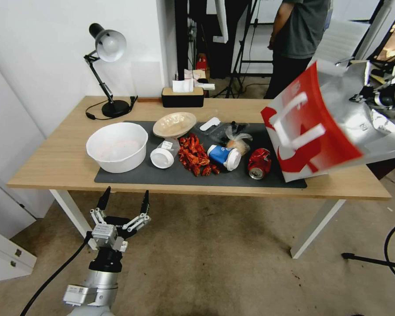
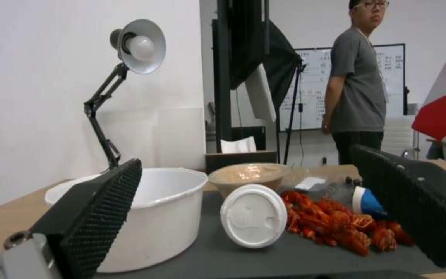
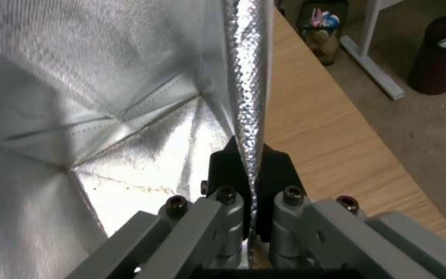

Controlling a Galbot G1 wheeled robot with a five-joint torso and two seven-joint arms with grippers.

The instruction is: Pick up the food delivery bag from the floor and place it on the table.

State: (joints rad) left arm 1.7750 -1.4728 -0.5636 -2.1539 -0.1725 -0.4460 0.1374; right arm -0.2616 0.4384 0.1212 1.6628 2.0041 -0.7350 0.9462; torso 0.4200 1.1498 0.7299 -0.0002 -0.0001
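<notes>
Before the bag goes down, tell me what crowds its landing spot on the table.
The right gripper holds the food delivery bag tilted over the table's right end. A crushed red can lies on the mat right beside the bag's lower corner; the wood past the mat looks bare.

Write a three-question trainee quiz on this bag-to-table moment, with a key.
1. True or false: the right gripper is shut on the bag's foil wall.
2. Which lies nearest the bag on the mat? A) white bowl B) crushed can C) lamp
3. Fill in: the left gripper hangs open before the table's front edge, holding ____.

Key:
1. True; its fingers pinch the wall near the rim.
2. B, the can.
3. Nothing.
</notes>
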